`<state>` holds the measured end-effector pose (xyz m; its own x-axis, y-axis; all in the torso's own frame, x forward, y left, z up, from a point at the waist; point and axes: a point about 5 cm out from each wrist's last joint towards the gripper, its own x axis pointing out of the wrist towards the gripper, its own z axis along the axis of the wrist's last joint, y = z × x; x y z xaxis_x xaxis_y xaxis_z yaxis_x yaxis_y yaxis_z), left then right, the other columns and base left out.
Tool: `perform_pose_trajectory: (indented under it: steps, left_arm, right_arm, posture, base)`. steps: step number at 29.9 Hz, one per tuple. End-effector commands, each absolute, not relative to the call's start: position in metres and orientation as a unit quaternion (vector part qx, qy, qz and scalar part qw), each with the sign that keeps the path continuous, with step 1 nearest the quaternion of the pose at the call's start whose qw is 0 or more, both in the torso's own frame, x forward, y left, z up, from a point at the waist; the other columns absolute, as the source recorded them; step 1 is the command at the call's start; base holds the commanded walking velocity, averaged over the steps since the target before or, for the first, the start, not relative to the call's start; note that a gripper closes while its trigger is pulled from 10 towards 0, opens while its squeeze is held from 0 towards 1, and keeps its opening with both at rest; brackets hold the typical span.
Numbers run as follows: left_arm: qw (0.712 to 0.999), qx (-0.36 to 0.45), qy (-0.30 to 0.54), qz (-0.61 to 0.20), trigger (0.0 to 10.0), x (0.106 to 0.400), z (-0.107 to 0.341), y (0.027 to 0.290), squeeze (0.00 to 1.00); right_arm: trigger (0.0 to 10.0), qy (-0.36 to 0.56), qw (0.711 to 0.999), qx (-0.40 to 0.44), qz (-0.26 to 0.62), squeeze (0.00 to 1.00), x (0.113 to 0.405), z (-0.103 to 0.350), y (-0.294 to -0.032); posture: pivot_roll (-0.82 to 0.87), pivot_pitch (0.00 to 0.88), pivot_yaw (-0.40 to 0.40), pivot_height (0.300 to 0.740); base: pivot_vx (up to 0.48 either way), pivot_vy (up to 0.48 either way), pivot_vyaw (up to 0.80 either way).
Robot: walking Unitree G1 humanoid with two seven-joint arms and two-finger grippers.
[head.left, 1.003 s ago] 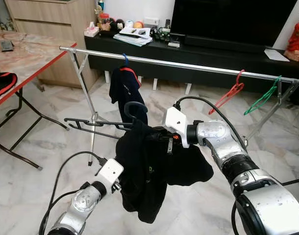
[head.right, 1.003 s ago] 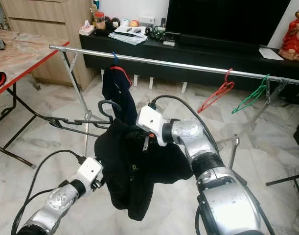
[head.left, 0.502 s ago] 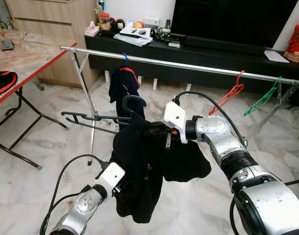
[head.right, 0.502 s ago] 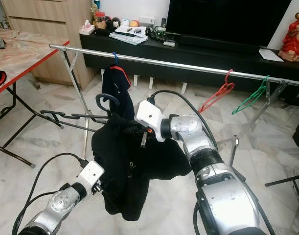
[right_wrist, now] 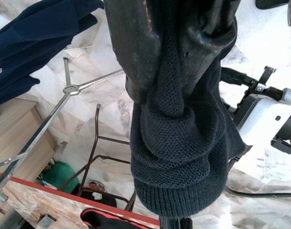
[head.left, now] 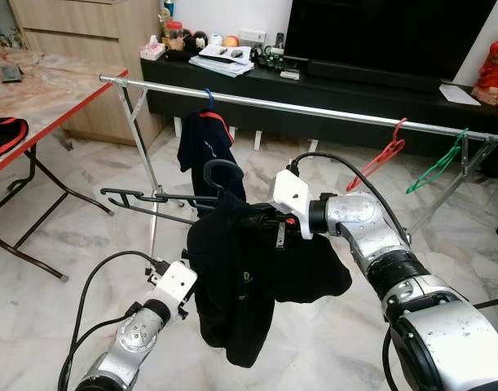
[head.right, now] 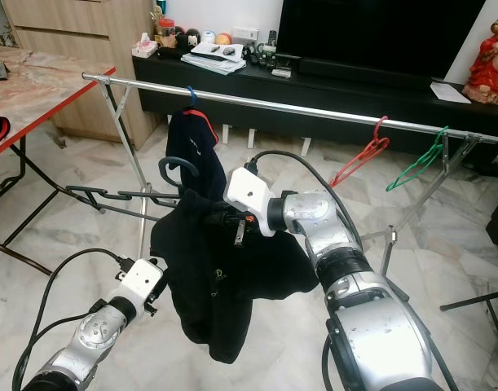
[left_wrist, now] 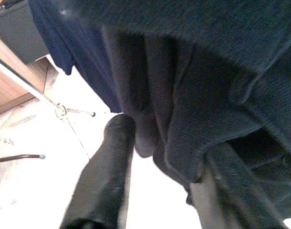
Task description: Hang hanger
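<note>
**Lift the hook clear before you reach for the rail**

Your right pincer (head.left: 261, 221) is clamped on the black garment (head.left: 240, 285) where it bunches over the black hanger (head.left: 163, 198); the right wrist view shows both fingers (right_wrist: 135, 43) pinching a knot of knitted cloth. The hanger sits in front of the drying rail (head.left: 314, 108) and below it, its hook (head.left: 218, 173) curling up just above the garment and its bar sticking out toward your left.

Your left pincer (left_wrist: 159, 176) is below, at the garment's left edge, with its fingers apart and cloth lying between them, gripping nothing.

To hang it well, I would judge:

- Raise the right arm until the hook stands above the rail, then go forward and lower it on.
- Aim for the bare stretch of rail between the navy shirt (head.left: 206, 148) and the red hanger (head.left: 381, 159), so the clothes do not tangle.
- Your grip is largely on cloth, so the hanger may swing or tilt; move slowly.
- Use the left pincer to steady the hanging cloth if it sways, and keep it away from the rack's leg (head.left: 143, 155).
</note>
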<state>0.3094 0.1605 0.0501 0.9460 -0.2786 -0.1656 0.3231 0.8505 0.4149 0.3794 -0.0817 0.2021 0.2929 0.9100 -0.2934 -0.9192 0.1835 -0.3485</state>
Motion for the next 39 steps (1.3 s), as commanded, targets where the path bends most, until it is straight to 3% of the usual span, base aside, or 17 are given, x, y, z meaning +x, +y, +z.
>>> perform_pose_trajectory:
  steps: [1,23,27,34,39]
  left_arm:
    - [0.961,0.217,0.05,-0.164,0.0,0.309,0.049,0.158,0.0]
    - [0.97,0.178,0.046,-0.159,0.0,0.309,0.049,0.156,0.0]
    - [0.977,0.16,0.057,-0.132,0.0,0.31,0.048,0.165,0.0]
    - [0.971,0.178,0.122,-0.1,0.0,0.302,0.03,0.182,0.0]
    - [0.97,0.16,0.166,-0.081,0.0,0.298,0.02,0.19,0.0]
  right_arm:
    - [0.0,-0.005,0.775,-0.229,0.588,0.0,0.381,0.21,-0.085]
    - [0.0,0.007,0.784,-0.222,0.58,0.0,0.381,0.201,-0.092]
    - [0.0,0.017,0.789,-0.219,0.574,0.0,0.38,0.195,-0.102]
    - [0.0,0.063,0.802,-0.208,0.556,0.0,0.372,0.171,-0.141]
    - [0.0,0.107,0.776,-0.192,0.591,0.0,0.355,0.148,-0.168]
  posture:
    - [0.06,0.044,-0.093,0.74]
    - [0.06,0.047,-0.092,0.74]
    - [0.06,0.048,-0.092,0.74]
    - [0.05,0.047,-0.088,0.74]
    - [0.05,0.044,-0.083,0.74]
  base:
    - [0.0,0.0,0.0]
    - [0.0,0.0,0.0]
    - [0.0,0.0,0.0]
    - [0.0,0.0,0.0]
    - [0.0,0.0,0.0]
